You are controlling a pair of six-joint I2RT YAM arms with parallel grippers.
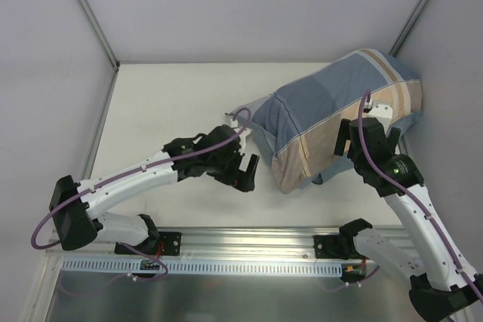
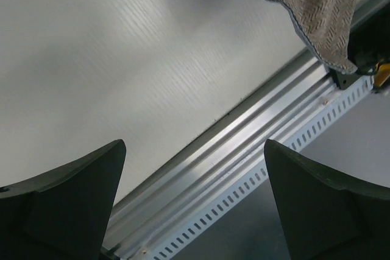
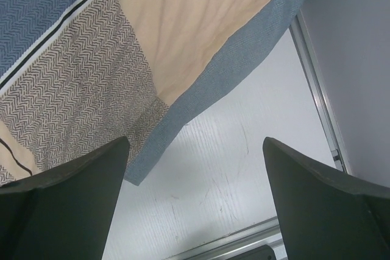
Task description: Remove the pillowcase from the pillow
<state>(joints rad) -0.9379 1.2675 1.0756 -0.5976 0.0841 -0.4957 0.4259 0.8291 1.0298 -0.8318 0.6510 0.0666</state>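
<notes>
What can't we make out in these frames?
1. Pillow: top view, all inside the pillowcase; no bare corner shows.
2. Pillowcase opening: no view shows it clearly.
3. Right end effector: top view, its own arm overlaps it, so contact with the fabric is unclear.
4. Left wrist view: pillowcase cut off by the top edge.

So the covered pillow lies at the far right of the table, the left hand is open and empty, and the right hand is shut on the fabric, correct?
Not fully. The right hand is open as well: in the right wrist view its fingers stand wide apart, and the pillowcase lies beyond them, ungripped. The rest is right.
</notes>
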